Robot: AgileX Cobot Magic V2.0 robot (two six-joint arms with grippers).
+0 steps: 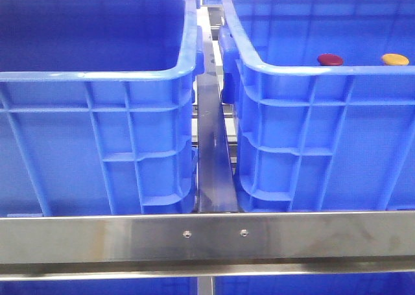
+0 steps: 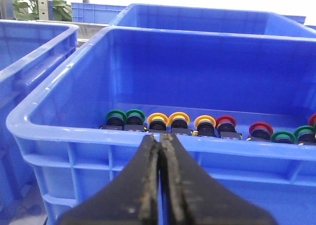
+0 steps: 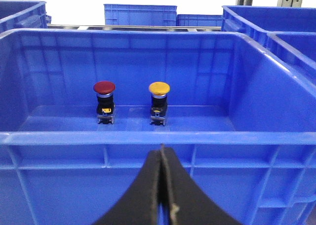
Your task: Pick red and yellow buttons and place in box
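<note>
A dark red button (image 1: 330,59) and an orange-yellow button (image 1: 395,59) show just over the near rim of the right blue crate (image 1: 305,70). In the right wrist view the red button (image 3: 104,87) and the yellow button (image 3: 159,88) stand upright on black bases on the floor of that crate (image 3: 98,137), side by side and apart. My right gripper (image 3: 162,148) is shut and empty, outside the crate's near wall, below its rim. My left gripper (image 2: 160,136) is shut and empty, outside the near wall of another blue crate (image 2: 89,133). Neither gripper shows in the front view.
The crate in the left wrist view holds a row of several buttons: green (image 2: 116,117), yellow (image 2: 158,120) and red (image 2: 225,122). In the front view a left blue crate (image 1: 97,74) shows no contents. A steel rail (image 1: 207,236) crosses in front; more crates stand behind.
</note>
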